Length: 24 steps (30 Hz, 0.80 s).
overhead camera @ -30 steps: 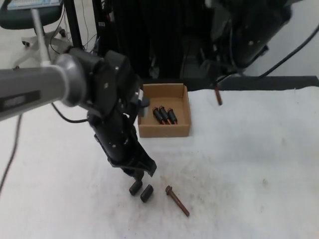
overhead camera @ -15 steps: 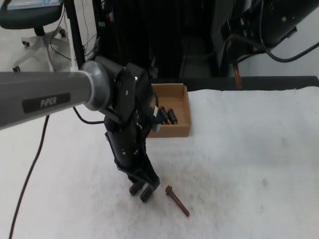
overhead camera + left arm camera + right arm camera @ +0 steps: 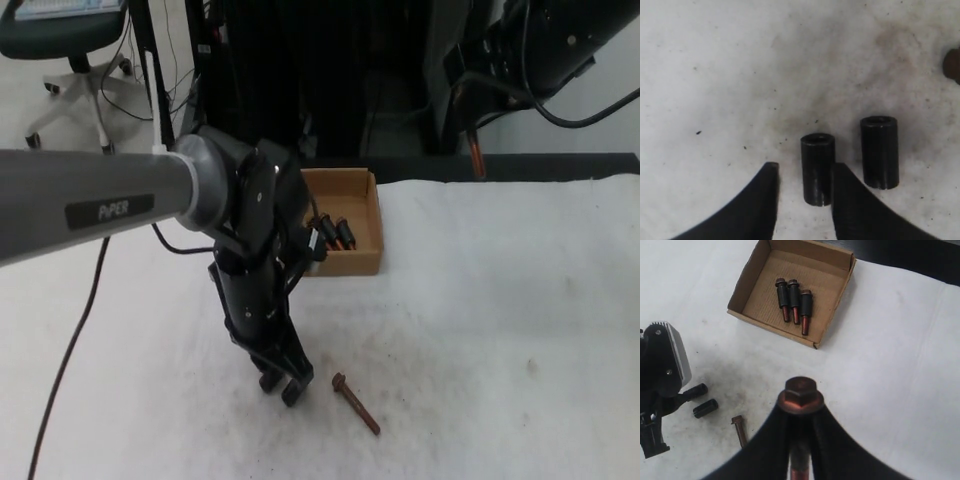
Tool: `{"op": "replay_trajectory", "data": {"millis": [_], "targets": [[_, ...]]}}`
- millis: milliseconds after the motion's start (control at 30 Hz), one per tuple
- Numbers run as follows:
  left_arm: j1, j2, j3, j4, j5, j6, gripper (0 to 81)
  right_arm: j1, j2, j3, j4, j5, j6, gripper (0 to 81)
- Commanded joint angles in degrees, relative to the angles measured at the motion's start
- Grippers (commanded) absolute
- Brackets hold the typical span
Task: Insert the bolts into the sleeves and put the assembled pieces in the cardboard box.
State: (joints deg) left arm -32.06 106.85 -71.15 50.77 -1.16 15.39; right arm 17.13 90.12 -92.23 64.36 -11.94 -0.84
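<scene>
Now, from above, the left gripper point(image 3: 281, 385) is down near the bench's point(image 3: 520, 300) front edge, a loose bolt point(image 3: 356, 403) beside it, the cardboard box point(image 3: 350, 263) behind. Its parted fingers point(image 3: 760, 200) straddle one sleeve point(image 3: 817, 169) (a second sleeve point(image 3: 880, 152) alongside); closing looks next. The right gripper point(image 3: 801, 412) clenches another bolt point(image 3: 801, 392).

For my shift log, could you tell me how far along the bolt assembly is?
Done: three assembled pieces lie in the cardboard box. In hand: the right hand grips a bolt; the open left hand straddles one sleeve. Left: a second sleeve and a loose bolt.
</scene>
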Motion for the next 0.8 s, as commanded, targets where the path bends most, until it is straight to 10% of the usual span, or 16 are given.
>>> {"op": "replay_trajectory", "data": {"millis": [0, 767], "targets": [[-0.22, 1.49, -0.39, 1.01, 1.16, -0.06, 33.2, -0.35, -0.59, -0.22, 0.14, -0.94, -0.37, 0.8], [-0.22, 2.73, -0.39, 1.29, 4.7, -1.26, 33.2, -0.58, -0.59, -0.22, -0.1, -0.93, -0.49, 0.8]]}}
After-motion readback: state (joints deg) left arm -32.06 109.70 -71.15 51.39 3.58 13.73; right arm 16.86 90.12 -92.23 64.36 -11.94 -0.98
